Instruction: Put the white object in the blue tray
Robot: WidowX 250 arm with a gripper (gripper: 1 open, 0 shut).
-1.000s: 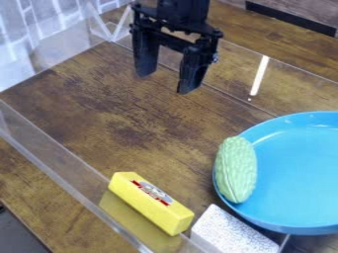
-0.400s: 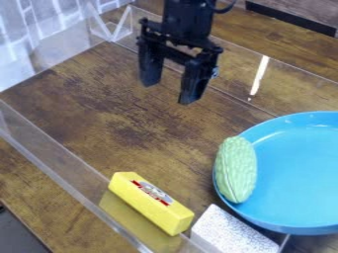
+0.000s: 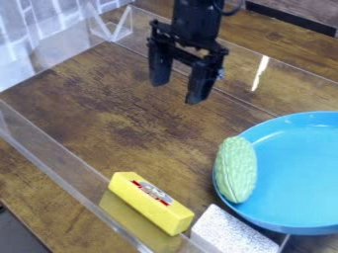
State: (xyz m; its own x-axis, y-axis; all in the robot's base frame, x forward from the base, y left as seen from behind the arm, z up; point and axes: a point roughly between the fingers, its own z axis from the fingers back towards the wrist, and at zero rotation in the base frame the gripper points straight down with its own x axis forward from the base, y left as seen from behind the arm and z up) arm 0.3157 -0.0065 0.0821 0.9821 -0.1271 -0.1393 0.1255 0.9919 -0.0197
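Note:
The white object point(image 3: 232, 233) is a small speckled block lying at the bottom edge of the camera view, just right of the yellow bar. The blue tray point(image 3: 301, 173) is a big round dish at the lower right, partly cut off by the frame. My gripper point(image 3: 181, 81) hangs over the wooden table at the upper middle, pointing down, its two dark fingers spread apart with nothing between them. It is far from the white object and up-left of the tray.
A pale green ribbed oval point(image 3: 238, 168) leans on the tray's left rim. A yellow bar with a label point(image 3: 149, 201) lies at the lower middle. Clear plastic walls point(image 3: 53, 163) run along the left and front of the wooden table point(image 3: 119, 119).
The gripper has sunk toward the table and shifted slightly right in the view, staying open. Nothing else has moved.

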